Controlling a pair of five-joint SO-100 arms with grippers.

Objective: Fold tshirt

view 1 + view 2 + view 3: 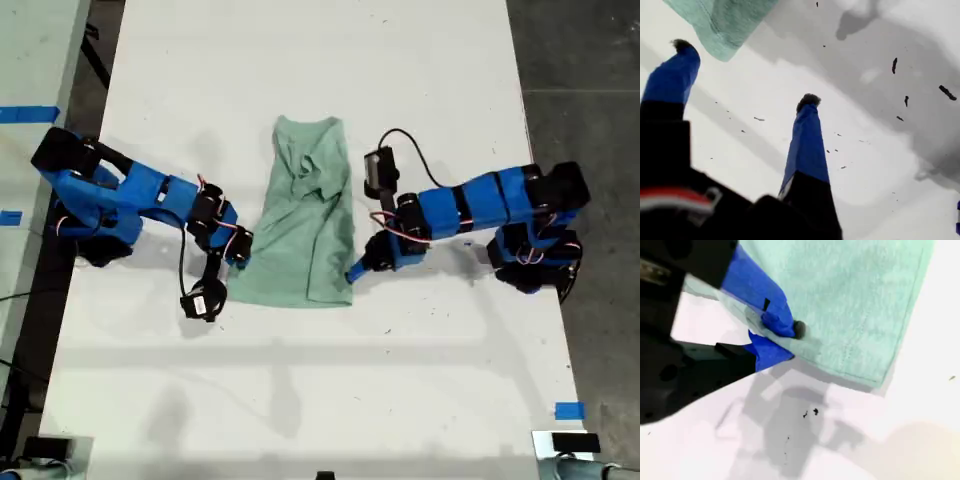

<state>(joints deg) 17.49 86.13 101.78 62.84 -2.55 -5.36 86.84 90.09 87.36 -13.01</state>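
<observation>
White table (420,60) holds the tshirt (305,225); second gripper (777,337) clamps its hem, first gripper (747,80) gapes empty. Both corners should be gripped before lifting.

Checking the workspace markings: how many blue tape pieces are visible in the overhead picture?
3: one blue tape strip at the exterior view's upper left edge, a small piece below it, one at lower right. Others may lie outside view.

Tshirt (305,225): pale mint-green cloth, folded lengthwise into a narrow strip on the white table, rumpled near the collar end, hem end flat. One long edge near the hem is pinched between the jaws of my second gripper (782,342). My first gripper (747,75) stands spread just beside the opposite hem corner, not touching it.
</observation>
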